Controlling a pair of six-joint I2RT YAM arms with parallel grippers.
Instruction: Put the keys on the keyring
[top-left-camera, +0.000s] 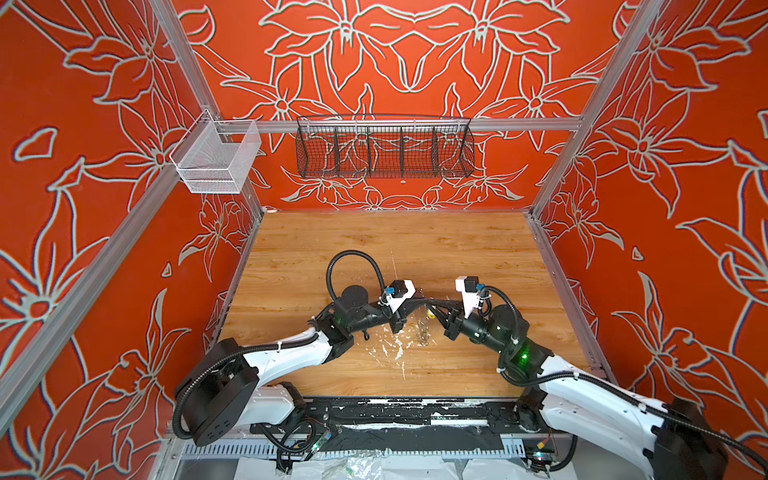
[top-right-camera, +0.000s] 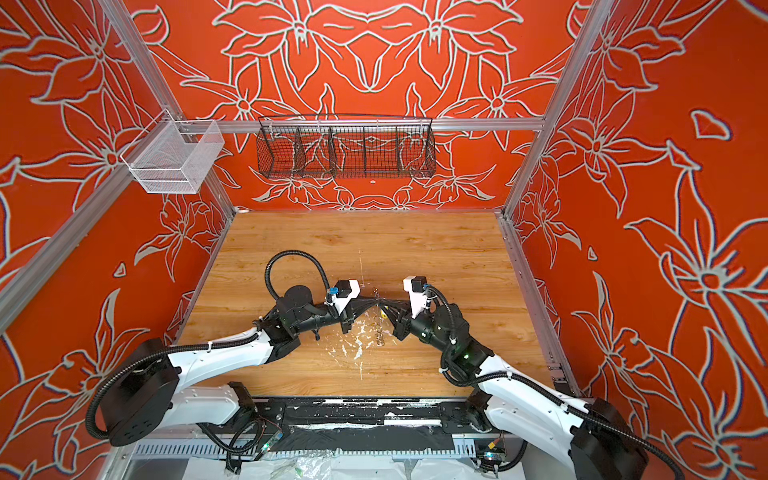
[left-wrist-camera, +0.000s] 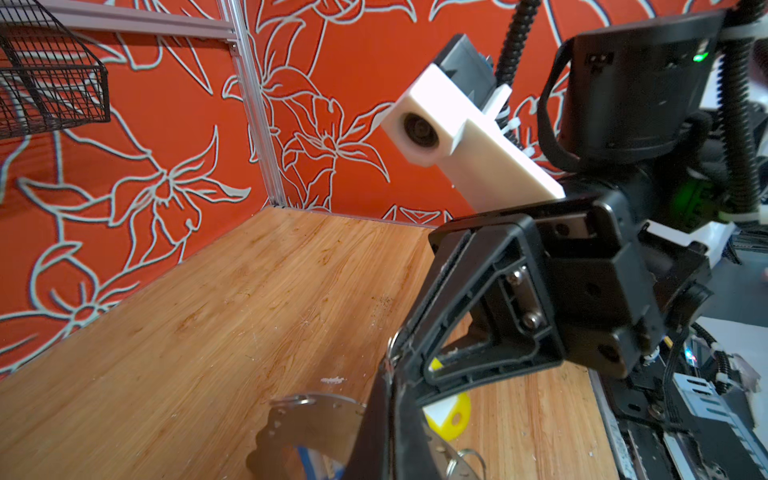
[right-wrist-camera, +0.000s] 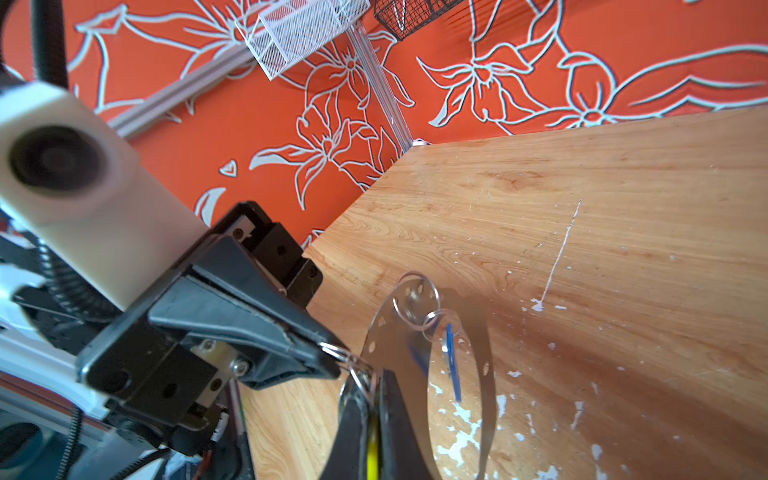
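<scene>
No text, label, brand, number or sign can be read in any view. The red walls carry only a pale flower pattern, and the arms show green indicator lights without lettering.

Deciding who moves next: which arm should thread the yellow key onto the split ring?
Right, probably. The right gripper is shut on the yellow key, right beside the split ring. The left gripper pinches that ring, steadying the hanging keyring, so it suits anchoring.

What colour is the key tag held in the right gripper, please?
Yellow; the key tag shows best in the left wrist view.
</scene>
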